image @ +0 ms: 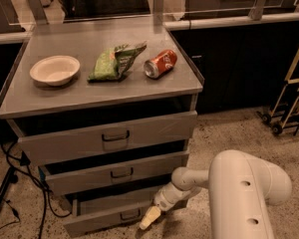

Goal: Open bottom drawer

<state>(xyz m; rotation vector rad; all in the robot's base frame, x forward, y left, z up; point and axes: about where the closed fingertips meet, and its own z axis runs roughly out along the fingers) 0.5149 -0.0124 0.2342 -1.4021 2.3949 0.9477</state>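
Grey cabinet (89,96) with three drawers, bottom drawer (94,222) standing partly out, gripper (149,217) low at its front, just right of the handle (130,215), white arm (239,183) reaching in from the right, bowl (55,69), green bag (112,63) and red can (161,63) on top

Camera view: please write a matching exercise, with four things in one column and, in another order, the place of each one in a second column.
1. white bowl
2. green bag
3. red can
4. gripper

A. on its side, right part of the cabinet top
B. low, in front of the bottom drawer, just right of its handle
C. left part of the cabinet top
D. middle of the cabinet top

Pairs: 1-C, 2-D, 3-A, 4-B.
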